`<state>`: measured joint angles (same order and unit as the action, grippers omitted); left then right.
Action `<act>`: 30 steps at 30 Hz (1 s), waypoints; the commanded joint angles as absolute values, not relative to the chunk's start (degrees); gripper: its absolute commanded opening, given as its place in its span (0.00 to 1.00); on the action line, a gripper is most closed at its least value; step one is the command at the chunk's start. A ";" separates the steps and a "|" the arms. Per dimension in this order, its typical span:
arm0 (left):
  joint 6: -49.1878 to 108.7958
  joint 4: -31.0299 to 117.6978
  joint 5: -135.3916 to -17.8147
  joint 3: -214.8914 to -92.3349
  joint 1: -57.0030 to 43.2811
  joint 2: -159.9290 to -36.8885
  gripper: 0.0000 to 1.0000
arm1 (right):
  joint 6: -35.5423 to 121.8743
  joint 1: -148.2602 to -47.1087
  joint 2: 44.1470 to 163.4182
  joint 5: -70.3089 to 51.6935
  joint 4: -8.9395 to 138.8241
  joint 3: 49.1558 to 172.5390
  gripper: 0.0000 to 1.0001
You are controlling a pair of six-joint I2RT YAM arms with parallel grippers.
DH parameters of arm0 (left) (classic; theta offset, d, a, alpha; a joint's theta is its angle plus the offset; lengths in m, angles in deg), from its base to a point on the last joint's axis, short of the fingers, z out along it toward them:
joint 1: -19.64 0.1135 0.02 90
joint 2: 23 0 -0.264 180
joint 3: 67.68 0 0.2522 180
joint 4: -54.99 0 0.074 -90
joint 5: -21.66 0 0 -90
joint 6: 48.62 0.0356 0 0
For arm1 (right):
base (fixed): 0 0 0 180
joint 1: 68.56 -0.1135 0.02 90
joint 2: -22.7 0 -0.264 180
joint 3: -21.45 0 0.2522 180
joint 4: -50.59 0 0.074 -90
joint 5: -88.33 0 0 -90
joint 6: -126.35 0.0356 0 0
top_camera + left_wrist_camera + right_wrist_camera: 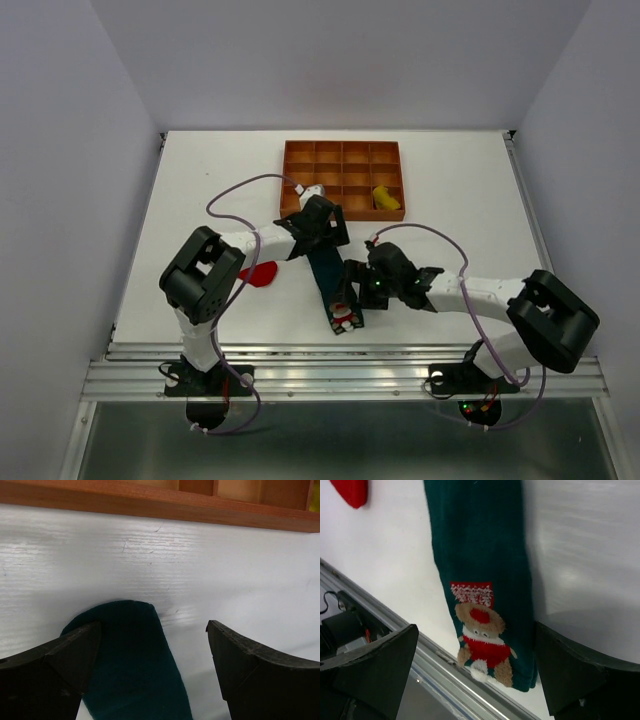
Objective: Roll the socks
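The dark teal sock (330, 275) is laid flat and stretched out on the desk (210, 190), running from a far end just in front of the tray (343, 152) to a near end close to the desk's near edge. At that near end a small plush figure (481, 642) in red, white and brown is seen on the fabric, just short of the metal rail (427, 662) along the edge.

The rounded far end of the sock is framed by the left tool (152, 630), which is spread wide open. Its left finger is placed over the sock's edge, while its right finger is held apart from the fabric above bare desk. The near end is straddled by the right tool (476, 630), also released, with one finger on each side of the sock and nothing gripped. Whether the fingers touch the desk cannot be told.

The red sock (265, 273) is found to the left of the teal one, partly hidden under the left arm. The yellow sock (385, 198) is seen as a small bundle in the near right corner compartment of the tray.
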<state>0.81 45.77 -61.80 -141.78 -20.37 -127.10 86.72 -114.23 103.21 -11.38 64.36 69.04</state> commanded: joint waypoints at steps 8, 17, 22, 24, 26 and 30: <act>6.40 42.72 -59.03 -145.08 -20.18 -129.18 0.99 | 83.20 -122.35 110.95 -8.09 69.00 73.53 1.00; 8.95 41.41 -59.20 -145.78 -20.26 -120.05 0.99 | 61.07 -125.94 102.43 1.59 81.74 78.10 1.00; 7.46 33.33 -56.31 -146.22 -20.70 -111.78 0.99 | 51.66 -131.30 95.83 -0.33 81.14 77.49 1.00; 4.49 29.30 -54.64 -144.04 -20.70 -108.10 0.99 | 47.89 -134.63 96.00 -2.20 80.87 79.23 1.00; 1.76 27.18 -54.63 -141.40 -20.70 -105.28 0.99 | 45.59 -136.75 98.63 2.70 82.36 81.17 1.00; -1.68 27.17 -58.58 -132.53 -20.70 -98.16 0.99 | 37.33 -139.92 103.38 6.58 85.26 84.34 1.00</act>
<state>2.64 32.67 -57.34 -139.53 -20.41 -102.66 47.31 -137.77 100.55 1.38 82.06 80.86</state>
